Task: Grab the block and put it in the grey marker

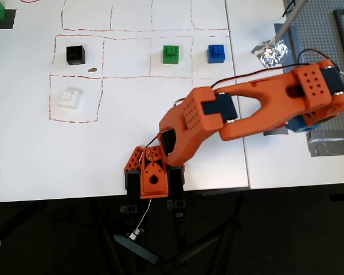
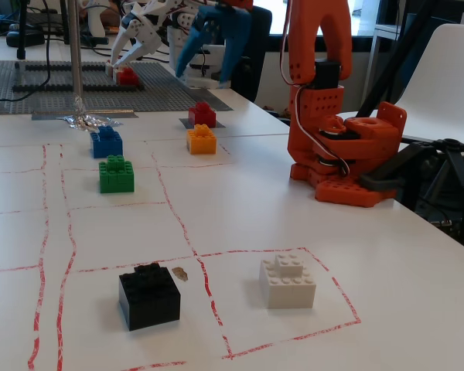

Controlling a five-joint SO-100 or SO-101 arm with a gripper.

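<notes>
1. Two views give you this moment — an overhead view and a fixed view from the far side of the table.
2. Your gripper [image 2: 203, 76] hangs in the air with its blue fingers [image 2: 187, 48] spread wide apart and nothing between them; you see this plainly in the fixed view, raised above and a little behind the red block.
3. The block [image 2: 203, 114] sits upright on the grey marker [image 2: 188, 123], a sliver of which shows at its left foot in the fixed view. It touches nothing but the patch under it.
4. In the overhead view the orange arm [image 1: 241, 114] covers the block; only a strip of the marker [image 1: 275, 132] peeks out below the arm's forearm.
5. Just in front of the red block in the fixed view stands the orange brick [image 2: 201, 139], near but apart from it.
6. Further toward the camera you have the blue brick [image 2: 107, 142], the green brick [image 2: 116, 174], the black brick [image 2: 148, 296] and the white brick [image 2: 288, 280] — each standing apart inside the red-lined squares on the white table [image 2: 240, 209].
7. The crumpled foil [image 1: 269, 52] lies at the foot of a metal rod, close to the studded grey baseplate [image 2: 54, 81].
</notes>
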